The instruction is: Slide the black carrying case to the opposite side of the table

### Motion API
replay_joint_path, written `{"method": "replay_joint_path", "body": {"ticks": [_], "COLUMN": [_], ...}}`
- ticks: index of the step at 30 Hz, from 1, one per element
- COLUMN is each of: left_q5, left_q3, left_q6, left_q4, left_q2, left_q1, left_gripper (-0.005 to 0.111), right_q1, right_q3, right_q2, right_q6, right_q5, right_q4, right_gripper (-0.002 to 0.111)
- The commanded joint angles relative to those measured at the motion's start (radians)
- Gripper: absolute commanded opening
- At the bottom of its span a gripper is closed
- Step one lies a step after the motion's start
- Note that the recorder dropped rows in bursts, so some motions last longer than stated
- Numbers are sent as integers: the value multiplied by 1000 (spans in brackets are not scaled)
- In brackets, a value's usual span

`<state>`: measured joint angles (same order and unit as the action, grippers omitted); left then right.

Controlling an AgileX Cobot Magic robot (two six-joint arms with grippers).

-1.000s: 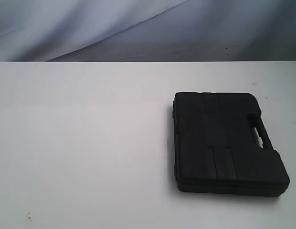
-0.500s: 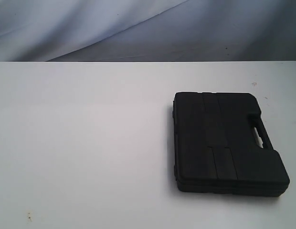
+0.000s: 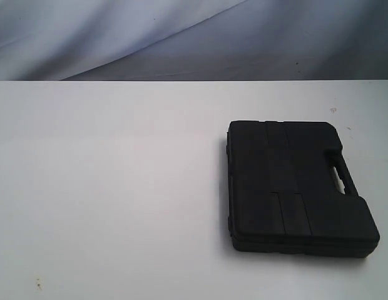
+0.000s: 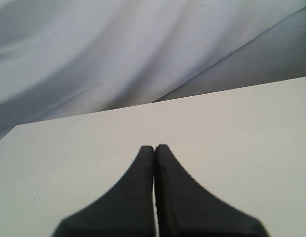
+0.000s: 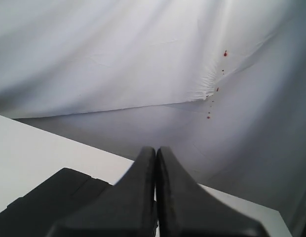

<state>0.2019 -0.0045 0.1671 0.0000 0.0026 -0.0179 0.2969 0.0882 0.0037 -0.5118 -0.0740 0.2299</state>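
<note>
The black carrying case [image 3: 294, 187] lies flat on the white table [image 3: 106, 187], on the right half, its handle [image 3: 340, 173] on the right side. Neither arm shows in the exterior view. In the left wrist view my left gripper [image 4: 154, 147] is shut with nothing between its fingers, above bare table [image 4: 242, 128]. In the right wrist view my right gripper [image 5: 156, 149] is shut and empty, and a corner of the case [image 5: 54, 197] shows beside and below its fingers, apart from them.
A draped grey-white cloth [image 3: 181, 37] hangs behind the table's far edge [image 3: 181, 81]. Small specks [image 3: 37, 284] mark the near left of the tabletop. In the right wrist view the cloth [image 5: 143, 59] carries a few red spots [image 5: 225, 53].
</note>
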Motion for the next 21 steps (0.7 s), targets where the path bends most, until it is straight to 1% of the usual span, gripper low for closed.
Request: {"method": "replay_joint_path", "body": {"ticks": [1, 3, 5, 7, 10, 14, 18, 21], "left_q5": [-14, -14, -14, -14, -14, -14, -14, -14], "left_q3": [5, 5, 5, 5, 5, 5, 5, 5], "left_q6": [-10, -10, -10, -10, -10, -10, -10, -10], "left_q4": [-10, -10, -10, -10, -10, -10, -10, -10], "left_q2": [-3, -3, -3, -3, -3, -3, -3, -3], "left_q1": [3, 3, 3, 3, 3, 3, 3, 3], "left_gripper": [0, 0, 0, 0, 0, 0, 0, 0], "right_q1": [-10, -10, -10, -10, -10, -10, -10, -10], "right_q3": [-44, -67, -88, -88, -88, -88, -88, -88], "right_q2": [-4, -4, -4, -4, -4, -4, -4, -4], "right_q6": [-41, -22, 101, 253, 371, 390, 390, 388], "right_q5": [34, 38, 64, 79, 74, 69, 9, 2], "right_q4": [43, 40, -30, -154, -298, -313, -308, -330], "right_gripper": [0, 0, 0, 0, 0, 0, 0, 0]}}
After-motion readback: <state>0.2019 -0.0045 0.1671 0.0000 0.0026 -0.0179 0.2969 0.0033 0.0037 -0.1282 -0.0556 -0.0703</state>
